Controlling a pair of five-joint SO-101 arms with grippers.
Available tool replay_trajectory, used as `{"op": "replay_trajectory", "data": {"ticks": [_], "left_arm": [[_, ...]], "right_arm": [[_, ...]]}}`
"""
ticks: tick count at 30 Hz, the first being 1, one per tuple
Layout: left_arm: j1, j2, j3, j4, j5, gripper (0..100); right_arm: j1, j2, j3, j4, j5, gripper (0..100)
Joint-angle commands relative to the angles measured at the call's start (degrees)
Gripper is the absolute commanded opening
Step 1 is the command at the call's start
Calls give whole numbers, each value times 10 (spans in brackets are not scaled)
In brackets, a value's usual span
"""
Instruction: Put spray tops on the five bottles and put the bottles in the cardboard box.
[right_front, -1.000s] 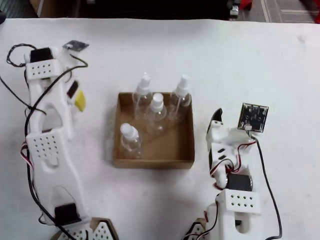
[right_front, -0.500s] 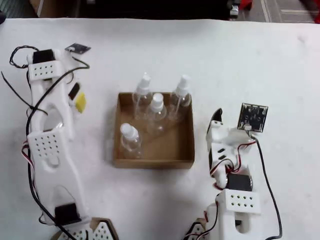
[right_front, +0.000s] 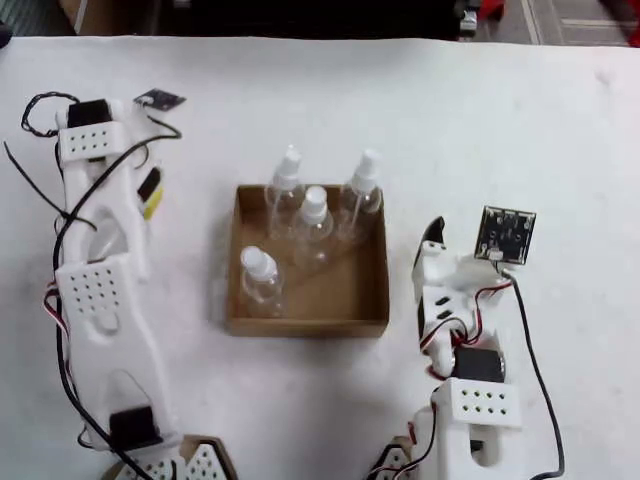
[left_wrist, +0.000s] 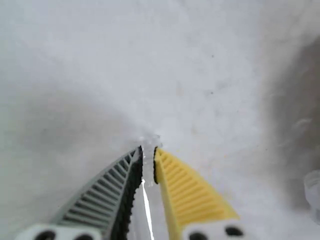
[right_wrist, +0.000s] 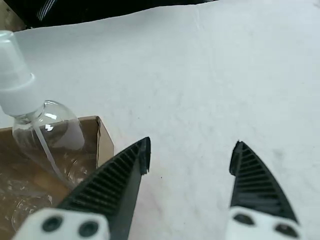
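Four spray-topped bottles (right_front: 313, 225) in cardboard box (right_front: 305, 325). My left tool (left_wrist: 147, 150) clamped on thin clear tube (left_wrist: 145, 197): likely light, bendy, slippery; hold gently. Right tool (right_wrist: 191, 150) apart, empty.

We're looking down on a white desk (right_front: 520, 110), lightly smudged and evenly lit. Past its far edge we see deep shadow and a strip of pale floor (right_front: 585, 18).

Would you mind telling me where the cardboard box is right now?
In the high view the cardboard box sits mid-table between the two arms, holding four capped bottles, with the right gripper just beside its right wall.
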Motion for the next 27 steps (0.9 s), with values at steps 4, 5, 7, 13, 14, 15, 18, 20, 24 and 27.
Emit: {"op": "replay_trajectory", "data": {"ticks": [4,5,7,13,14,15,18,20,24,27], "left_arm": [[4,-17,-6,9,-2,185],[3,-17,-7,9,-2,196],[2,-17,-10,9,-2,195],[7,-36,-5,10,-4,200],[7,-52,-5,10,-4,202],[7,-69,-5,10,-4,211],[6,-121,-2,11,-5,253],[7,-153,28,11,-7,259],[18,-196,124,10,-45,256],[18,-203,143,8,-47,255]], "right_arm": [[-2,-3,-3,-11,7,233],[-2,-3,-3,-11,7,233],[-2,-3,-3,-11,7,233],[-2,-3,-3,-11,8,233],[-2,-3,-3,-11,8,233],[-2,-3,-3,-11,8,233],[-3,-3,-3,-11,8,233],[-3,-3,-3,-11,8,233],[-3,-3,-3,-11,8,233],[-3,-3,-3,-11,8,233]]}}
